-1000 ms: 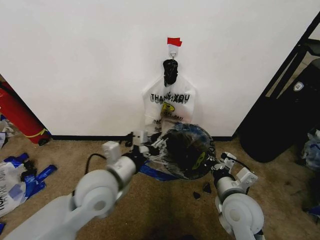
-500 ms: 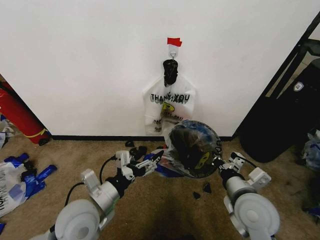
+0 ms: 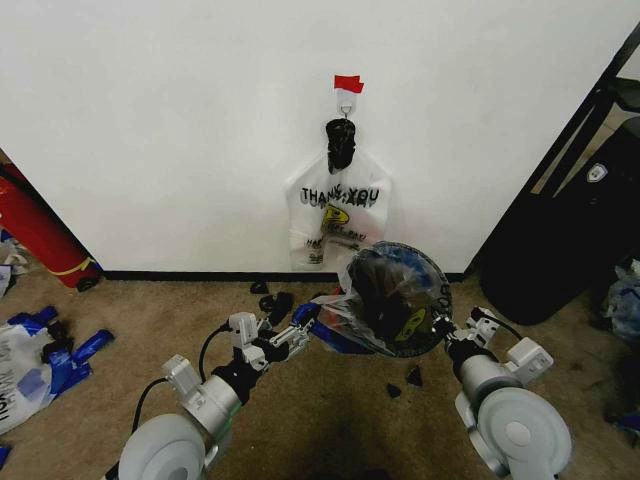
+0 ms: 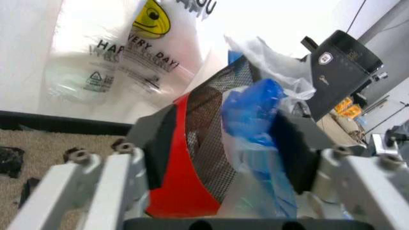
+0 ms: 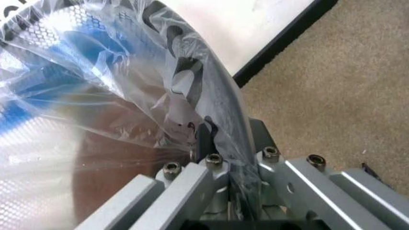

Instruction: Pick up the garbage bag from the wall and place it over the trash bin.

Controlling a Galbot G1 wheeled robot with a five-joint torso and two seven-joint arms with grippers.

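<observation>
1. Open around a blue handle (image 4: 252, 112) of the garbage bag (image 3: 345, 312), the left hand (image 3: 300, 330) is seen low over the carpet (image 3: 150, 320), just beside the trash bin (image 3: 395, 300); in the left wrist view the blue plastic is loose between its open fingers (image 4: 290, 148).
2. The right hand (image 3: 448, 335) is clenched on the right side of the bin; in the right wrist view its fingers (image 5: 203, 136) are closed on the wire rim (image 5: 223, 103) with the see-through plastic caught against it.
3. The bin is tilted, its mouth turned up toward the head camera, and its red base (image 4: 176, 172) is shown in the left wrist view. It sits near the wall (image 3: 180, 130), below the hook (image 3: 346, 103) and red tape (image 3: 348, 83).
4. The see-through bag is draped over the bin's mouth and trails out to the left hand, so the lifting from the wall is judged done and the covering step is in hand.
5. A translucent "THANK YOU" bag (image 3: 340, 215) hangs on the hook and is not part of the work.
6. The next move is judged to call for the bag's mouth to be spread and drawn down around the rim on the left side, evenly and without tearing the thin film.
</observation>
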